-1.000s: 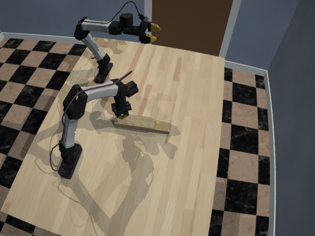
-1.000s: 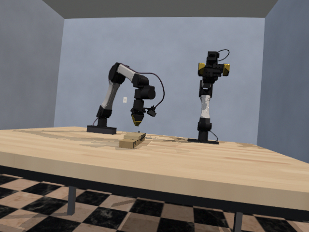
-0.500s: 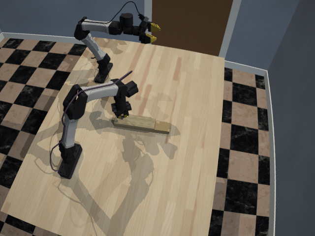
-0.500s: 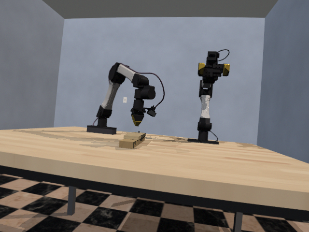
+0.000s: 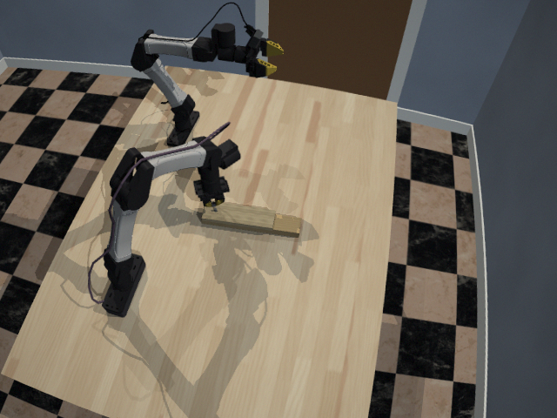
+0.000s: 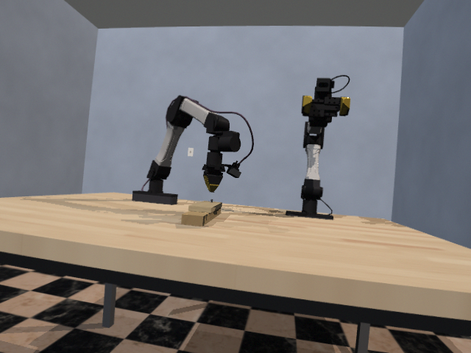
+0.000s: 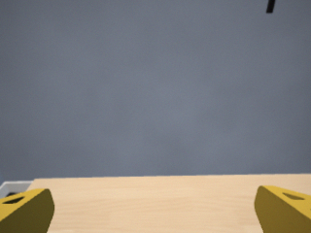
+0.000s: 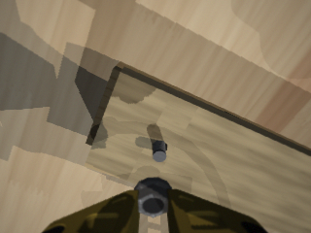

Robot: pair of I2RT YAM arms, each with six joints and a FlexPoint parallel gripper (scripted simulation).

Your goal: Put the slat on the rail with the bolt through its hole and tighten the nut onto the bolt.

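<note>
Grey-white arm links (image 5: 170,162) (image 6: 170,145), black joints (image 5: 130,178) (image 6: 178,110), yellow-tipped claws, thin cables.

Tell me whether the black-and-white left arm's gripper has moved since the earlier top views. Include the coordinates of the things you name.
No. The yellow-fingered left gripper (image 5: 271,58) (image 6: 326,106) (image 7: 154,196) still hangs at the same spot before the brown door (image 5: 332,44).
</note>
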